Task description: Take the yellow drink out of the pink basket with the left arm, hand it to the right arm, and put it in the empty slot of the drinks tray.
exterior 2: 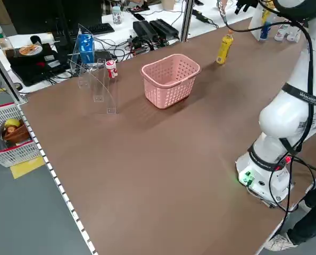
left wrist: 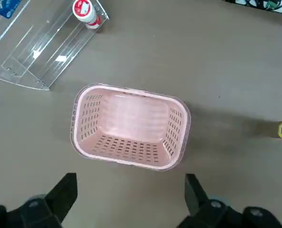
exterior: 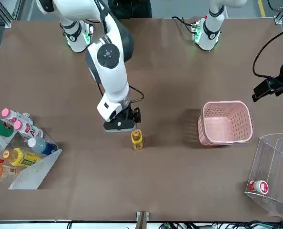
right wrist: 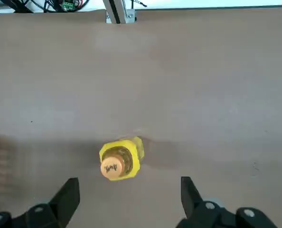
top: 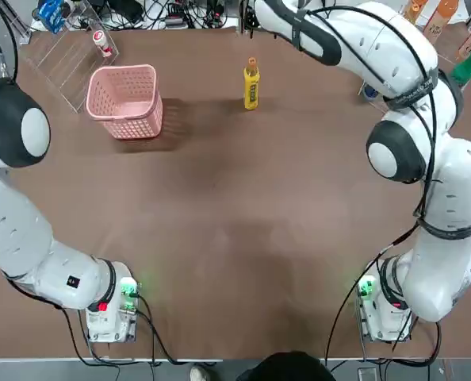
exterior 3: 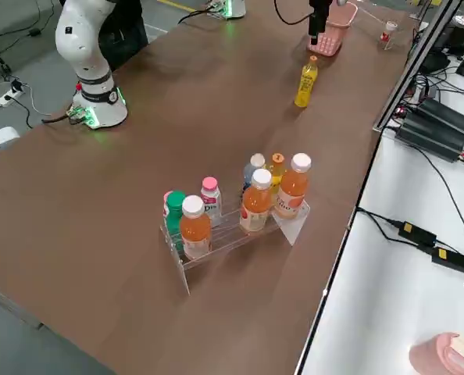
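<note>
Right gripper [right wrist: 126, 202] hangs over the upright yellow drink [right wrist: 120, 159], fingers [right wrist: 67, 197] spread wide, holding nothing.

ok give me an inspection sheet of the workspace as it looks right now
surface: brown table, no spills seen
job's things: yellow drink upright on the table, outside the empty pink basket; drinks tray holds bottles
clutter: clear rack with a small red-capped bottle
end effectors: right end effector open beside the drink; left end effector open above the basket
cables: at both arm bases and the table's far edge
surroundings: side benches with bottles and electronics
</note>
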You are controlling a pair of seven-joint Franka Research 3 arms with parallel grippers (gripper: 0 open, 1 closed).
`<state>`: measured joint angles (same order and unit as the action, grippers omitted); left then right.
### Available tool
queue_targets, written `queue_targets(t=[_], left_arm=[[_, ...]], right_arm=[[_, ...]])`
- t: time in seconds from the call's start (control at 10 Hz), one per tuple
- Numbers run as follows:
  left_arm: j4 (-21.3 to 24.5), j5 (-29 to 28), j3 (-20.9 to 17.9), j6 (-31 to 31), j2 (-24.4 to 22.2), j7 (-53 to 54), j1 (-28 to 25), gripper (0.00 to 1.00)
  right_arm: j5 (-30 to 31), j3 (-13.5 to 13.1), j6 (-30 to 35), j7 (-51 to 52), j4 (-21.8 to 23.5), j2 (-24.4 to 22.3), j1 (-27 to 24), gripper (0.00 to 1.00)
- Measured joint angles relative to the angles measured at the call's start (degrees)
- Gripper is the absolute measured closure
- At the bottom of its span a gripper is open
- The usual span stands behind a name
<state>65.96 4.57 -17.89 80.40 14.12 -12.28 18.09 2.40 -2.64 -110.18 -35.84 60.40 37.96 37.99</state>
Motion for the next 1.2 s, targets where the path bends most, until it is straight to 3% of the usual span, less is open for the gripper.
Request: queue_targets(t=[0.5, 0.7, 0.9, 1.2], left_arm=[[0.01, 0.02, -1.98, -1.69, -0.32, 7.47, -0.12, 0.00], [0.01, 0.02, -1.98, -1.97, -0.57, 7.72, -0.12, 0.00], [0.03, 0.02, -1.99, -1.98, -0.57, 7.73, -0.12, 0.00], [0.02, 0.02, -1.97, -1.98, -0.84, 7.72, -0.03, 0.00]], right_arm=[[0.00, 0.18, -1.28, 0.16, 0.00, 5.41, 1.95, 0.07], [0.00, 0.15, -1.46, 0.11, -0.11, 5.71, 3.09, 0.11], [0.00, 0.00, -1.60, 0.12, -0.14, 5.87, 3.16, 0.22], [0.00, -0.49, -4.14, 0.13, -0.14, 6.56, 2.71, 0.27]])
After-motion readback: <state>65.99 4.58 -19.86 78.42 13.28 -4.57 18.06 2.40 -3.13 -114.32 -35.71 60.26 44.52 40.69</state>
